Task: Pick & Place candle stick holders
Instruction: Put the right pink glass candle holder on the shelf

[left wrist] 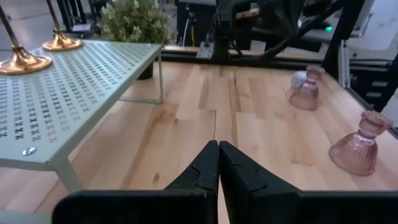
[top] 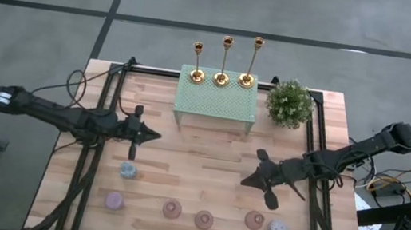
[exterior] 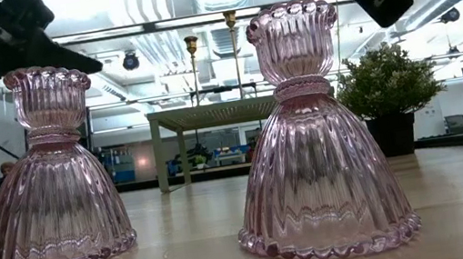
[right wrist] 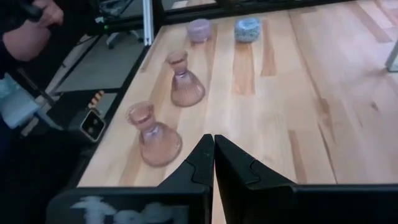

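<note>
Three gold candle stick holders [top: 223, 61] stand upright in a row, each by its round base, on a pale green perforated stand [top: 215, 104] at the table's far middle. Two of their bases [left wrist: 25, 62] show in the left wrist view. My left gripper [top: 156, 134] hovers shut left of the table's middle, pointing toward the right edge, with nothing between its fingers [left wrist: 218, 149]. My right gripper [top: 246, 181] hovers shut right of the middle, pointing toward the left near side, also with nothing in it [right wrist: 213, 142].
Several small glass holders, pink and bluish, stand along the near side of the table [top: 172, 209], two close to the low camera [exterior: 311, 136]. A potted plant [top: 289, 103] stands right of the green stand. A person's hand [right wrist: 31, 31] shows beyond the table's near edge.
</note>
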You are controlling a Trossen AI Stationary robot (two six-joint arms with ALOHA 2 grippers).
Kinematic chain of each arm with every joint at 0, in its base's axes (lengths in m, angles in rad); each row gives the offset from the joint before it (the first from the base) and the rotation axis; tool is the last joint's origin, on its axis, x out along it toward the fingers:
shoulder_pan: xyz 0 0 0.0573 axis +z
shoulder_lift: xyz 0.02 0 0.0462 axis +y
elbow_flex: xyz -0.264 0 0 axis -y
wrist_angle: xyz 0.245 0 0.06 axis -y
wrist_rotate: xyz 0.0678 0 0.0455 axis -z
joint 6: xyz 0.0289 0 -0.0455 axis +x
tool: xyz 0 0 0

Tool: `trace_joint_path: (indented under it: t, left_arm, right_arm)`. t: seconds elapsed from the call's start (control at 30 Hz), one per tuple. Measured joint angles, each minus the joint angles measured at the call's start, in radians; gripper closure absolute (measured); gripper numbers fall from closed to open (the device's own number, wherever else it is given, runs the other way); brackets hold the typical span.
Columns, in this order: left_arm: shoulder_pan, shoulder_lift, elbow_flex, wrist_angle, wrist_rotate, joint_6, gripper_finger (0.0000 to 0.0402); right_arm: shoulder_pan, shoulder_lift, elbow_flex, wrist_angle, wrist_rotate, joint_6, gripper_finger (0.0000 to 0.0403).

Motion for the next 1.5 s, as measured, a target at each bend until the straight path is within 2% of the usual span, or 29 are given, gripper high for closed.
trace_joint_path:
  t: [0.17,0.4,0.63,0.87,1.07,1.23,1.5]
  left_arm:
    - [0.000,-0.099,-0.033,-0.038,0.002,-0.001,0.0388]
    - [0.001,-0.231,-0.094,-0.048,0.006,-0.001,0.0388]
    - [0.001,-0.344,-0.134,-0.124,0.012,-0.025,0.0388]
    - [0.001,-0.436,-0.158,-0.125,0.055,-0.023,0.0388]
    - [0.001,-0.513,-0.186,-0.143,0.062,-0.024,0.0388]
    - [0.001,-0.521,-0.207,-0.142,0.063,-0.040,0.0387]
    - [0.000,-0.524,-0.210,-0.139,0.083,-0.047,0.0387]
  right_arm:
    - [0.023,0.004,0.022,-0.105,0.002,0.079,0.0394]
    - [0.093,0.022,0.127,-0.249,0.016,0.114,0.0394]
    - [0.171,0.070,0.230,-0.439,0.047,0.233,0.0386]
    - [0.244,0.131,0.271,-0.478,0.049,0.346,0.0330]
    - [0.324,0.160,0.330,-0.646,0.057,0.473,0.0273]
    - [0.419,0.168,0.343,-0.687,0.132,0.580,0.0230]
    - [0.572,0.198,0.279,-0.671,0.311,0.780,0.0173]
